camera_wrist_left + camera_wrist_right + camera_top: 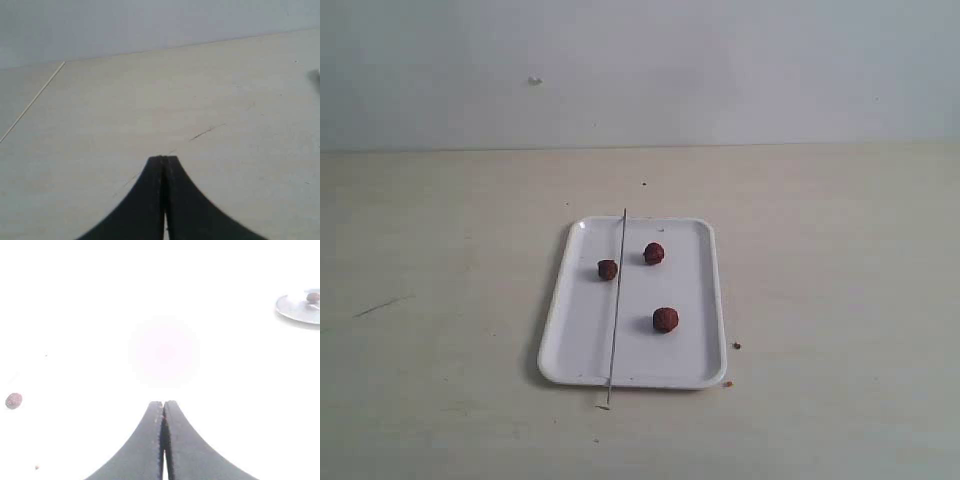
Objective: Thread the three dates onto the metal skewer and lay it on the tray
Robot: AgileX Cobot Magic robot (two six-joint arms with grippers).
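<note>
1. White glossy tray (692,352), rectangular with rounded corners and a low rim; lay flat on the pale beige worktop (440,300), near the middle of the exterior view.
2. Metal skewer (617,300), thin, grey and straight; lay lengthwise across the tray, left of its centre line. Its far end reached just past the far rim and its near end overhung the near rim above the worktop. Nothing was threaded on it.
3. First date (608,269), dark reddish-brown and wrinkled; sat on the tray close against the left side of the skewer. Whether it was touching could not be told.
4. Second date (654,254); sat on the tray right of the skewer, apart from it, toward the far end.
5. Third date (665,320); sat on the tray right of the skewer, nearer the front rim, apart from the other two.
6. Brown crumbs (736,346); lay loose on the worktop just beyond the tray's right front corner.
7. Left pincer (164,162), black; jaws pressed together and gripping nothing, above bare, lightly scratched worktop.
8. Right pincer (163,406), black; jaws likewise closed and empty, above a washed-out bright surface. A pale rimmed shape (299,309) bearing a small dark lump lay well ahead and off to one side, too glared to name.
</note>
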